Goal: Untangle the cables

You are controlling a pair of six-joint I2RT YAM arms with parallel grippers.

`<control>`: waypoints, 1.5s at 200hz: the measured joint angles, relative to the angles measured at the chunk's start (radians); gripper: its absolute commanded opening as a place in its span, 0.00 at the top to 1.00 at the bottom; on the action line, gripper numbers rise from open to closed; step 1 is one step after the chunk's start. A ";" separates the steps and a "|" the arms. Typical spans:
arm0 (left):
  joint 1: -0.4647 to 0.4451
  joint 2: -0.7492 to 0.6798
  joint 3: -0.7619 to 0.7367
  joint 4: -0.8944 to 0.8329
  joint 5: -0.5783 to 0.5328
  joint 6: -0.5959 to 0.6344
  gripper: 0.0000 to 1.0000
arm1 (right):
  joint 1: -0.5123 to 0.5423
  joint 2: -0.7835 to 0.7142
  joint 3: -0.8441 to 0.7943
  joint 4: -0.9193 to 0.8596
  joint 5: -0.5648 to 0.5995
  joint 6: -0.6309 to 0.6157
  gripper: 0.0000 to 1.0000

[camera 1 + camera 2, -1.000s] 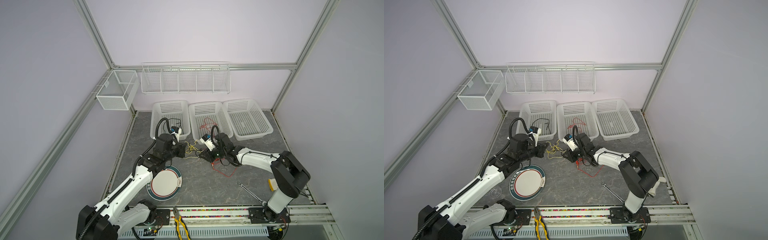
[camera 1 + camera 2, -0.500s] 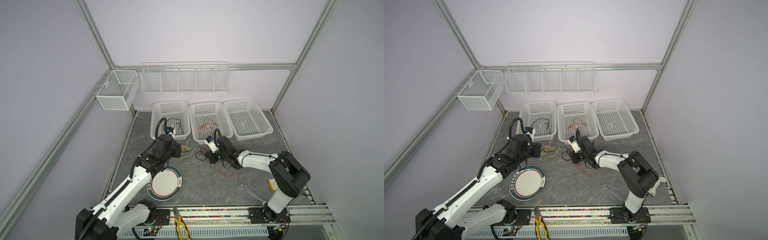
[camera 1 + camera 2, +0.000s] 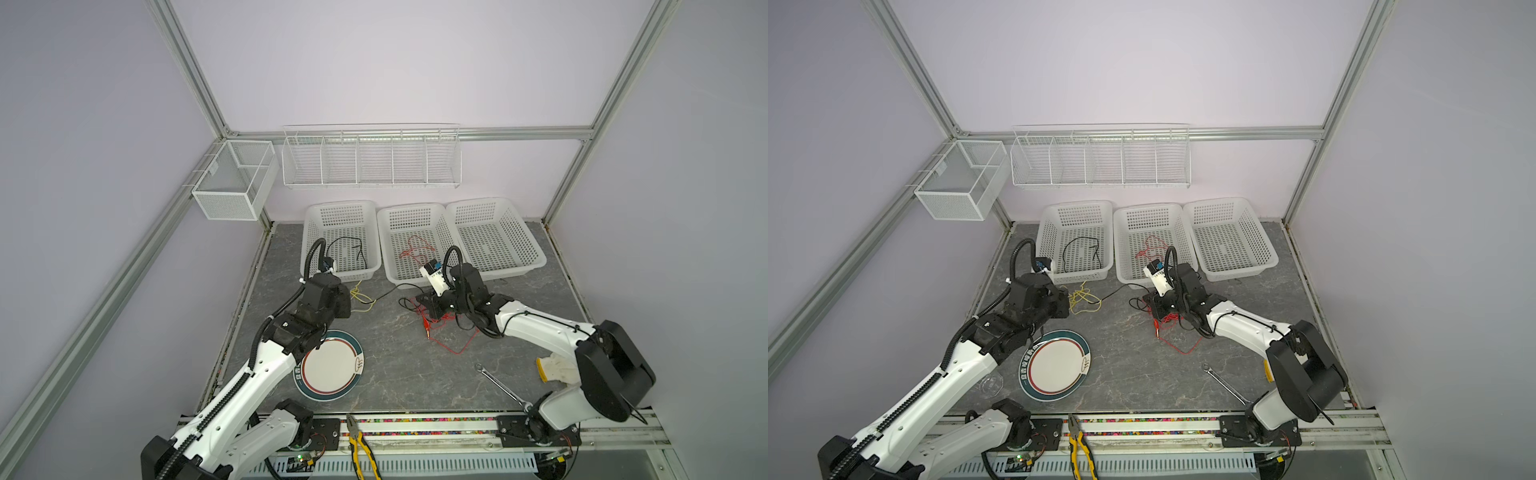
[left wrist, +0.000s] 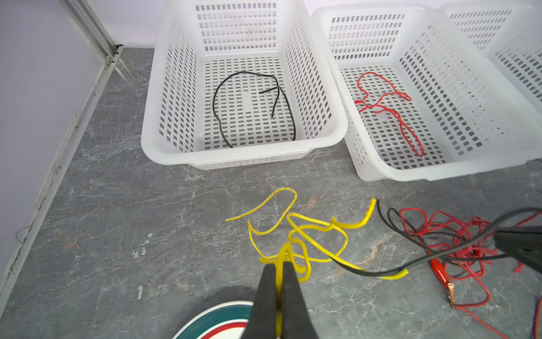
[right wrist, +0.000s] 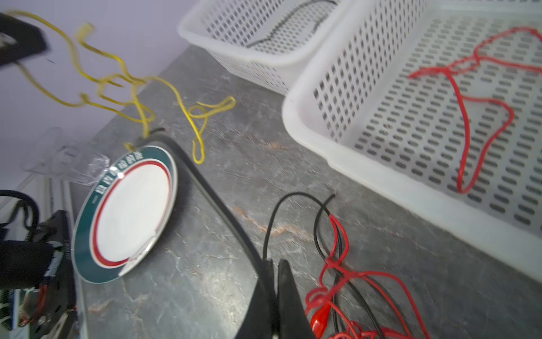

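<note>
The cables lie on the grey table in front of the baskets. My left gripper (image 4: 278, 262) is shut on a yellow cable (image 4: 311, 232), whose loops hang from the jaws; both top views show it (image 3: 359, 296) (image 3: 1084, 297). A black cable (image 4: 440, 255) runs from the yellow loops across to my right gripper (image 5: 274, 261), which is shut on it. Beside the right gripper lies a red cable tangle (image 5: 352, 278) with a red clip end, seen in a top view (image 3: 440, 322). In a top view the two grippers (image 3: 347, 303) (image 3: 428, 299) stand apart.
Three white baskets stand at the back: the left one (image 3: 309, 249) holds a black cable, the middle one (image 3: 388, 249) a red cable. A plate (image 3: 332, 365), a wrench (image 3: 498, 384), pliers (image 3: 361, 449) and a clear glass (image 3: 990, 382) lie near the front.
The right gripper has shut on the black cable. The two grippers have moved apart, the left one drawing the yellow cable leftward and stretching the black cable between them.
</note>
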 measured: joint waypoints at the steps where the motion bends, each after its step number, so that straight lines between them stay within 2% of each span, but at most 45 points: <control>1: 0.000 0.000 0.000 0.000 0.000 0.000 1.00 | 0.000 -0.002 0.002 -0.001 -0.002 0.000 0.93; 36: 0.002 -0.002 -0.021 0.001 0.000 0.003 1.00 | 0.014 -0.105 0.089 -0.012 -0.043 -0.027 0.93; 96: 0.002 -0.002 -0.028 0.016 0.000 0.004 1.00 | 0.015 -0.212 0.188 -0.033 -0.043 -0.080 0.93; 194: 0.002 0.000 -0.061 0.022 -0.011 0.004 1.00 | 0.015 -0.338 0.207 -0.076 0.060 -0.173 0.93; 248: 0.002 -0.020 -0.056 0.060 0.071 0.011 1.00 | 0.015 -0.310 0.165 -0.080 0.045 -0.174 0.93; 300: 0.002 -0.032 0.012 0.084 0.138 0.030 1.00 | 0.016 -0.140 0.083 -0.092 0.002 -0.139 0.93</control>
